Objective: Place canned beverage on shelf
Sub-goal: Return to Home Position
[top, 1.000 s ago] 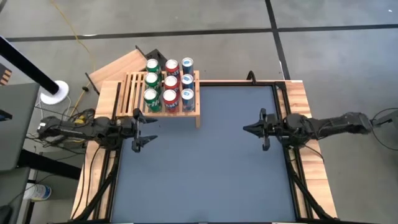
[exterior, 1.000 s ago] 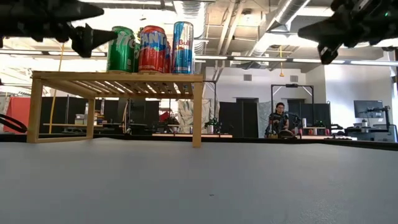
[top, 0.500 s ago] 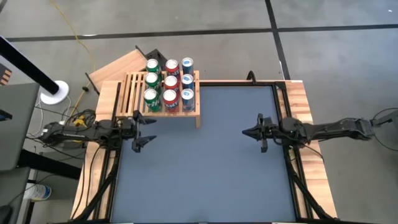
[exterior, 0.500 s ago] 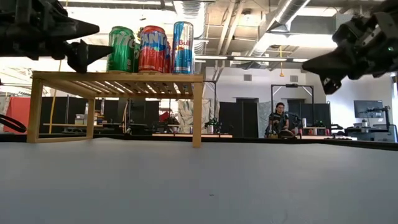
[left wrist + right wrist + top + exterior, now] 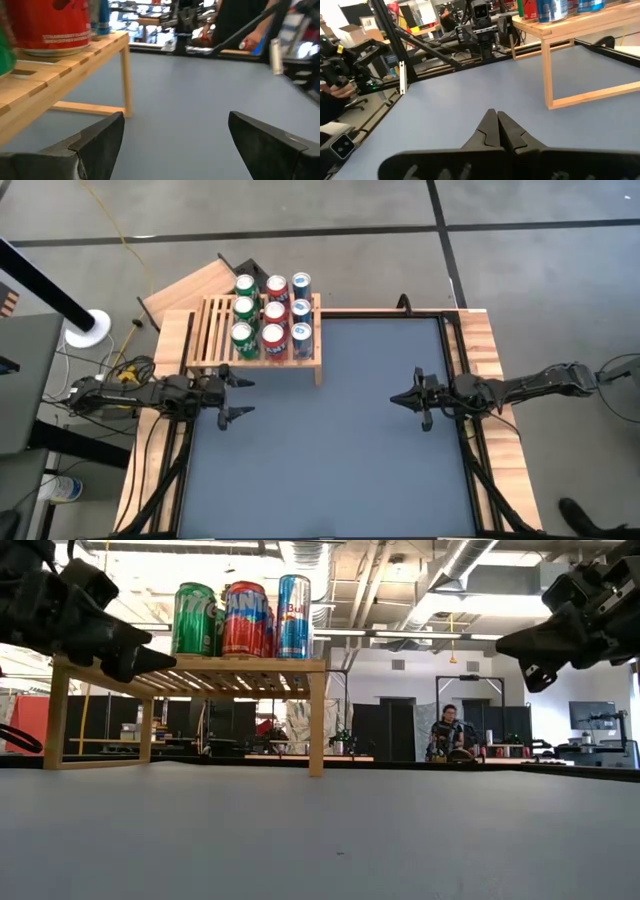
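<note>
The shelf, a low light-wood rack with a slatted top, stands on its legs at the table's far left. Several cans stand upright on it in three rows: green, red and blue. They also show in the low view as cans on the shelf. My left gripper hangs open just in front of the shelf's near edge, level, with nothing between its fingers. My right gripper is shut and empty, level, above the table's right half.
A plain wooden board lies behind the shelf. Wooden rails run along both table sides. The blue-grey table top spreads between the arms. A person sits far off in the room behind.
Both grippers have sunk toward the table. The left has come down from the height of the cans to the level of the shelf's top. The right has dropped as well. The cans and the shelf have stayed put.
</note>
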Robot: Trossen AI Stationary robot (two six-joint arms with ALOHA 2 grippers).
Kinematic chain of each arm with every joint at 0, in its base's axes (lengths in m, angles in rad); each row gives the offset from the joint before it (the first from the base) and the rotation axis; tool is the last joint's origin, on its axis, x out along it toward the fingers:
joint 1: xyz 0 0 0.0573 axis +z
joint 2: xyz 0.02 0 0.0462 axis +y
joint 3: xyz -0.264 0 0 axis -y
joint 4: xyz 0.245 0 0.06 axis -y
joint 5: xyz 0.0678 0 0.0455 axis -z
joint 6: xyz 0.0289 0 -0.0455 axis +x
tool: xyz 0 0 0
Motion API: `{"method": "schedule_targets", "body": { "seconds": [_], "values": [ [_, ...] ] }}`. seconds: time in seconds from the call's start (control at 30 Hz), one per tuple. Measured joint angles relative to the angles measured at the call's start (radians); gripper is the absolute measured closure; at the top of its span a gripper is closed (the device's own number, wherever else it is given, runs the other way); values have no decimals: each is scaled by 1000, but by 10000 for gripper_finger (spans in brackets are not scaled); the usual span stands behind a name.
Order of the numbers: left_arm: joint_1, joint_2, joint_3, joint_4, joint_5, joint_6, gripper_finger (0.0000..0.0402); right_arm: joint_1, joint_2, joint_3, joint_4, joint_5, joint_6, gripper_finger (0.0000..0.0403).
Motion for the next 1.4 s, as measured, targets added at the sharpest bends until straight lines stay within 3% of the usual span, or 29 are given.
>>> {"method": "schedule_targets", "body": {
  "seconds": [0.33,1.4],
  "values": [
    [2,2,-1,-3,-55,137,56,-16,0,0,-13,3,-2,403],
    [2,1,-2,1,-20,107,56,-16,0,-2,-16,2,-2,403]
  ]
}}
